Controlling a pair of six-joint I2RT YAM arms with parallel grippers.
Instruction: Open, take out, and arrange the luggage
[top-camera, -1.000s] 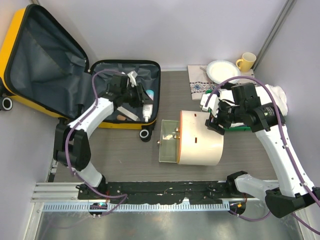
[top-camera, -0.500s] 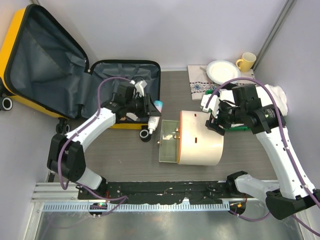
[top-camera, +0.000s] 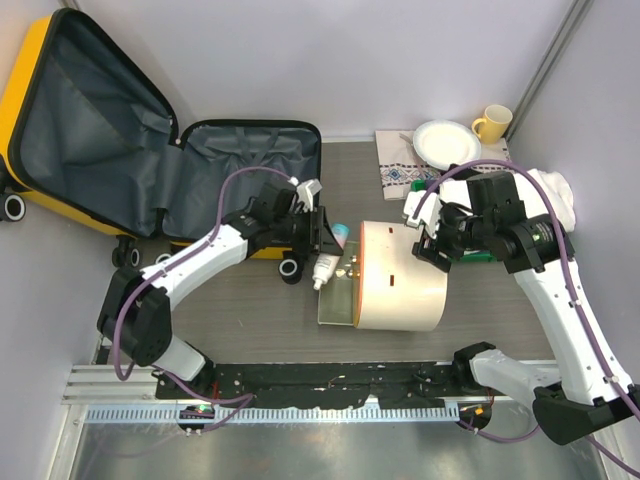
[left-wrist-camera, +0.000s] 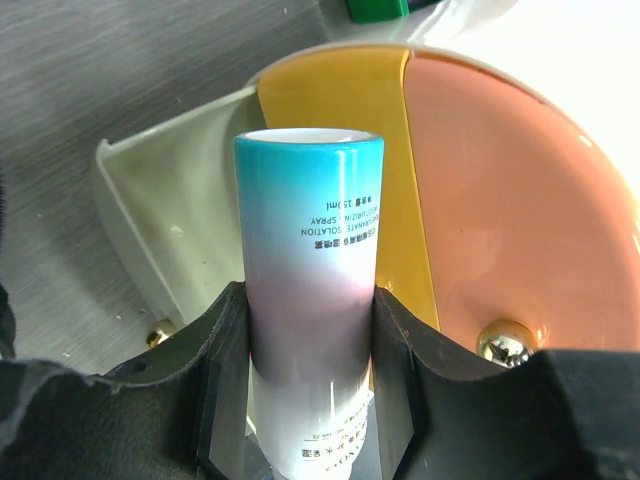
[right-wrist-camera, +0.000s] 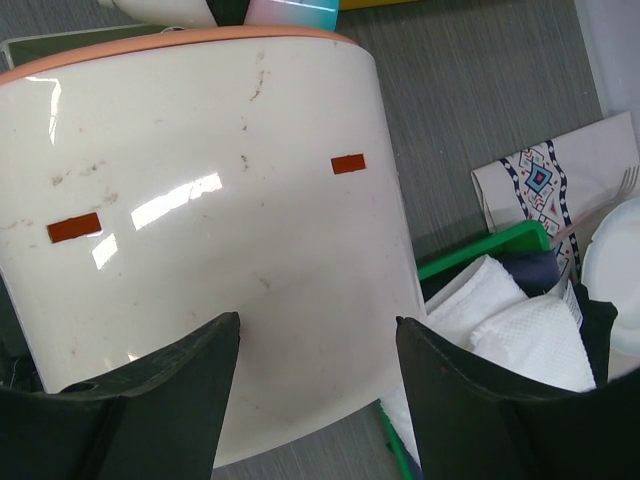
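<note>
The luggage (top-camera: 100, 130), a yellow suitcase with dark grey lining, lies open at the back left. My left gripper (top-camera: 322, 245) is to its right, shut on a white spray bottle with a teal top (left-wrist-camera: 310, 210). The bottle (top-camera: 327, 262) hangs over the left rim of a pale green drawer pulled out of the orange front (left-wrist-camera: 500, 200) of a big cream rounded cabinet. My right gripper (right-wrist-camera: 318, 322) is open, its jaws spread above the cabinet's curved side (right-wrist-camera: 200, 150) with nothing between them.
A green tray (right-wrist-camera: 485, 248) with white towels (right-wrist-camera: 520, 330) sits right of the cabinet. Behind it are a patterned napkin (top-camera: 400, 172), a white plate (top-camera: 445, 140) and a yellow mug (top-camera: 492, 122). Walls close in on the left, back and right.
My left arm has carried the spray bottle out of the suitcase's lower half and rightward to the pale green drawer. The right arm has barely moved.
</note>
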